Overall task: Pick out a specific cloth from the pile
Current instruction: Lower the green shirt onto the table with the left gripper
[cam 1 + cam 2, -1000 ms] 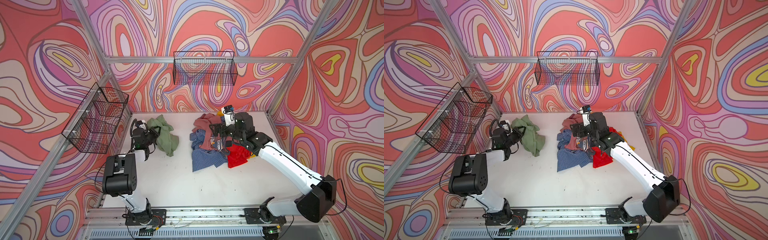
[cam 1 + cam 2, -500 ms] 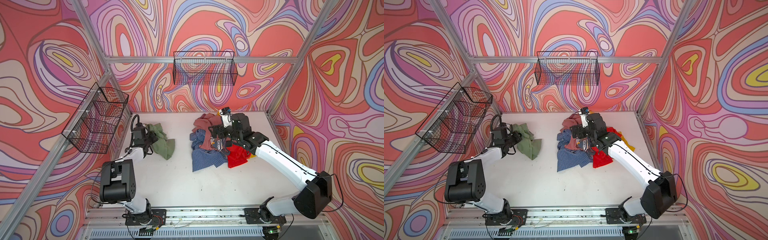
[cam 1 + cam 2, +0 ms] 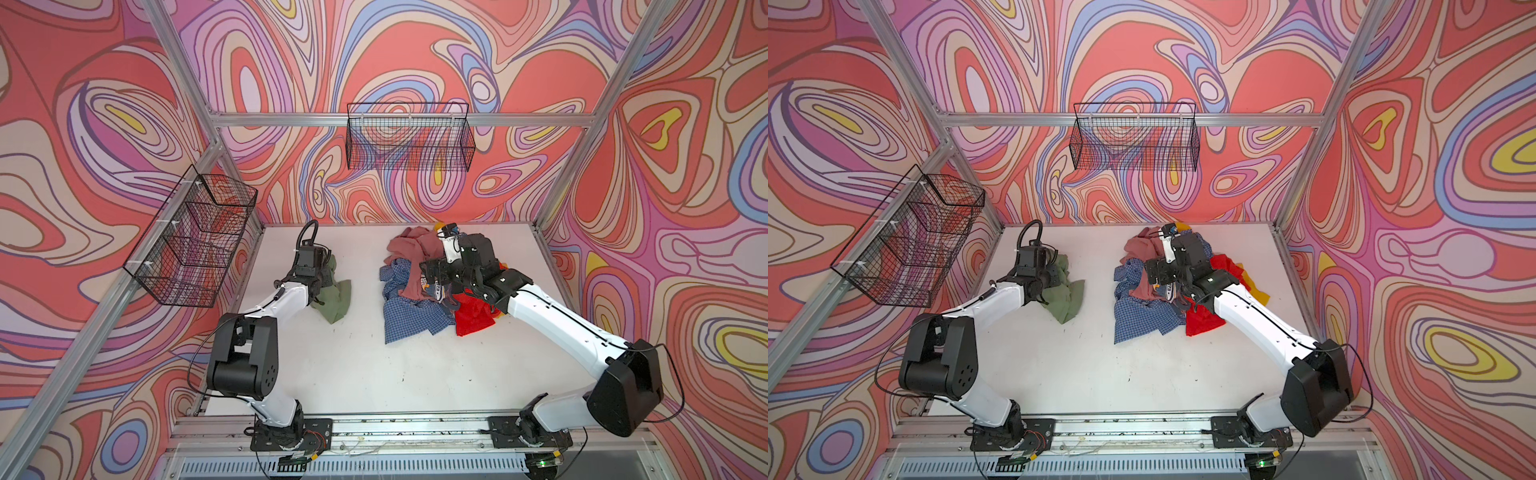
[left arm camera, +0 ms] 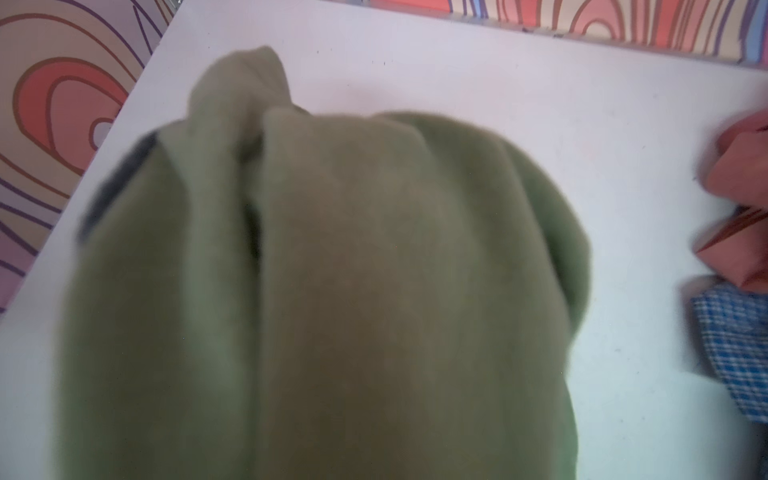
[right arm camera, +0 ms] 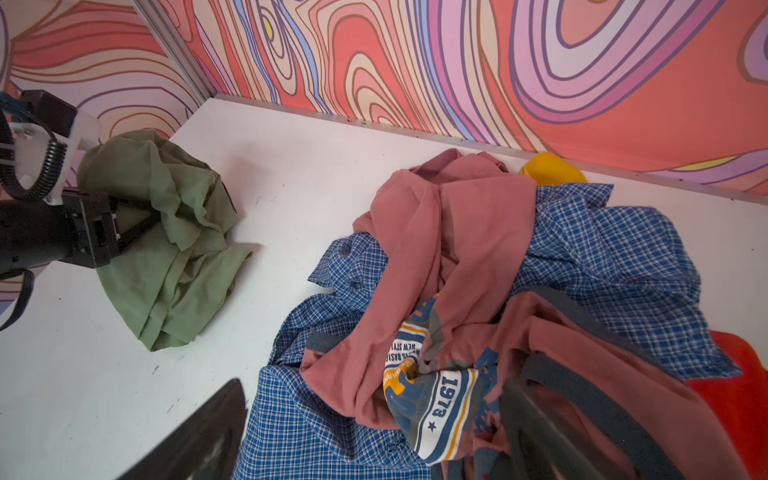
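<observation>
The cloth (image 3: 334, 297) (image 3: 1065, 297) is a plain sage-green garment, bunched on the white table apart from the pile and to its left. It fills the left wrist view (image 4: 374, 291) and hides the fingers there. My left gripper (image 3: 322, 278) (image 3: 1052, 276) (image 5: 145, 224) is pushed into its edge with the fingertips buried in the folds. The pile (image 3: 415, 307) (image 3: 1142, 316) (image 5: 457, 249) holds a blue checked shirt, a dusty-pink top, a printed piece and red fabric. My right gripper (image 3: 434, 278) (image 3: 1158, 272) (image 5: 370, 436) hovers open over it, and nothing lies between the fingers (image 5: 195, 436).
A wire basket (image 3: 409, 137) hangs on the back wall and another wire basket (image 3: 195, 241) on the left wall. A yellow piece (image 5: 552, 168) lies at the back of the pile by the wall. Aluminium frame posts stand at the table's corners.
The green cloth has slid a little toward the front and bunched tighter as the left arm moved. The right gripper has come down a little over the pile.
</observation>
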Controlling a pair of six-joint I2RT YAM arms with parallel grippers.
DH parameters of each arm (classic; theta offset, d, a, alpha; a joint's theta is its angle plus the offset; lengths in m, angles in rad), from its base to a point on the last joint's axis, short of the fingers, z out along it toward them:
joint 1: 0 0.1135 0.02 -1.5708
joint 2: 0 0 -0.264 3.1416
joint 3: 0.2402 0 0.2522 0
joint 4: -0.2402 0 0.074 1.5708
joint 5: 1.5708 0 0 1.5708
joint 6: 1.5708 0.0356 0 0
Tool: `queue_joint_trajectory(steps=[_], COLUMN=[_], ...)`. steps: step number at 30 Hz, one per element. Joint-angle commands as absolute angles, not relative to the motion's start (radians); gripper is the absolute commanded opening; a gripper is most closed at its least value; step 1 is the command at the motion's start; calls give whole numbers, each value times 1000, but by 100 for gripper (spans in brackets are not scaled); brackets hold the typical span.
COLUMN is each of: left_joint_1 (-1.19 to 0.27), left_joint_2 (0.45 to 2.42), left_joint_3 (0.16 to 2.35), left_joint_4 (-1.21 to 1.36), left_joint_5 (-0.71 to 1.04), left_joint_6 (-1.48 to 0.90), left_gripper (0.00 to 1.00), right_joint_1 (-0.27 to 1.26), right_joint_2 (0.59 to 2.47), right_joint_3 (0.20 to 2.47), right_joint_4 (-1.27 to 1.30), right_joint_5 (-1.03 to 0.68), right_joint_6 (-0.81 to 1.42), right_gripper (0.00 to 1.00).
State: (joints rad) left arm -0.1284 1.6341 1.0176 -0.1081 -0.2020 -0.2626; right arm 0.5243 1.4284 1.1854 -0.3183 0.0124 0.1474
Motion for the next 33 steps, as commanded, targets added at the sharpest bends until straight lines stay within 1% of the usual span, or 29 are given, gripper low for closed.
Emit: queue_joint_trajectory(steps=[1,3,6,8,12,17,21,25,29,33], left_joint_1=[-138,-139,-140,-140,-140,-140,-168,-170,-172,-178], left_joint_2=[1657,1648,1615,1594,1558,1499,1429,1375,1334,1350], left_joint_3=[1053,1045,1014,1009,1019,1037,1026,1008,1002,1006], left_joint_4=[-290,-322,-336,-362,-413,-487,-522,-554,-570,-563], left_joint_5=[-268,-249,-263,-275,-275,-316,-390,-391,-387,-344], left_joint_6=[-257,-284,-330,-346,-345,-344,-314,-326,-326,-275], left_gripper=[33,45,59,65,70,72,73,73,71,65], right_joint_1=[516,511,505,502,496,488,481,479,477,476], right_joint_2=[1389,1386,1384,1378,1359,1353,1351,1347,1350,1353], right_joint_3=[1162,1157,1155,1154,1136,1127,1130,1129,1127,1126], right_joint_4=[-320,-319,-322,-324,-309,-310,-311,-310,-314,-313], right_joint_5=[34,32,34,32,32,34,35,31,33,32], right_joint_6=[138,138,139,135,136,121,114,110,107,104], right_gripper=[98,98,98,98,98,98,98,98,98,98])
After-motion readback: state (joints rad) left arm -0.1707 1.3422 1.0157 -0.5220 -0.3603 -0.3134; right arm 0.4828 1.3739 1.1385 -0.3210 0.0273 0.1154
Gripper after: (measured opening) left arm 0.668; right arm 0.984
